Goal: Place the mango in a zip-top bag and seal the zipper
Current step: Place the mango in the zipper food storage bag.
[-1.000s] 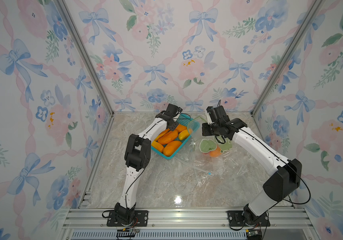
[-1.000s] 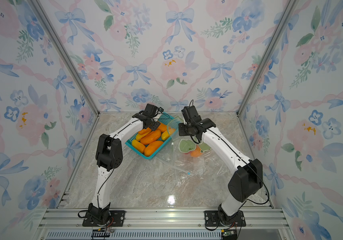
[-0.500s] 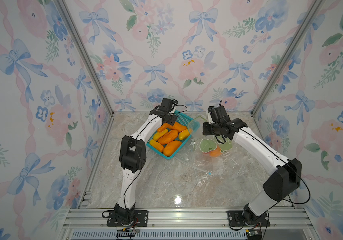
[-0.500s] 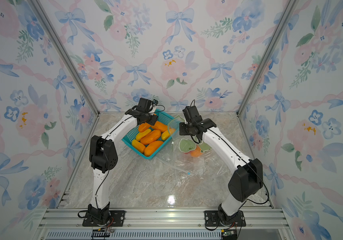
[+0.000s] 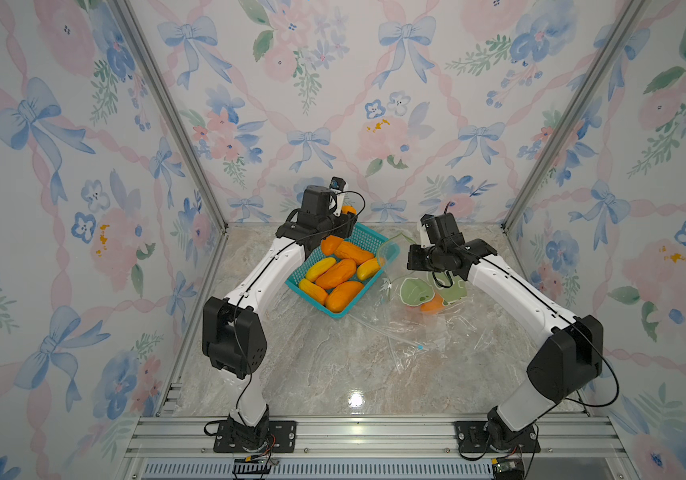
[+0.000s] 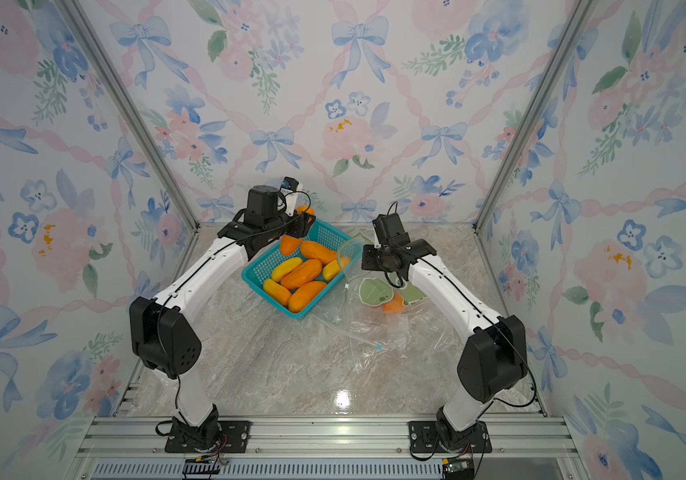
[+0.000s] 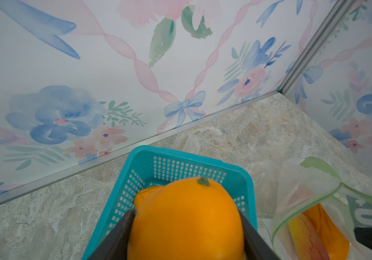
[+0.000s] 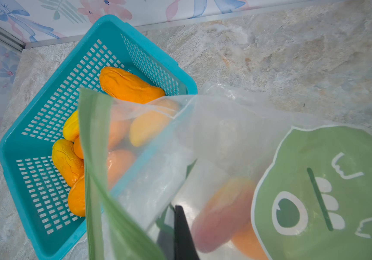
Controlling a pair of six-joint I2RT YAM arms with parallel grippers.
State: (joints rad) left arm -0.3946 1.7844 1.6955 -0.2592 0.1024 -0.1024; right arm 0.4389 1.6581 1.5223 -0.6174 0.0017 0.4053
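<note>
One mango point(image 7: 187, 198) clamped in your left gripper point(image 7: 186, 216), jaws part-spread round it, raised over far end of teal basket point(image 7: 158, 153). Your right gripper point(image 5: 415, 254) pinched shut on rim of zip-top bag point(image 8: 225, 126), mouth held open, fruit point(image 8: 221, 209) already inside. Outstanding: insertion, zipper point(image 8: 92, 135) seal. Marble tabletop point(image 5: 333, 365) glossy, slack plastic point(image 5: 395, 332) spread beside basket; floral walls point(image 5: 333, 104) close on three sides

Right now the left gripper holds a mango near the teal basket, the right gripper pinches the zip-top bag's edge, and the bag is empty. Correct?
No: the zip-top bag is not empty; the right wrist view shows orange fruit already inside it. The rest stands: the left gripper holds a mango near the teal basket, and the right gripper pinches the bag's edge.
</note>
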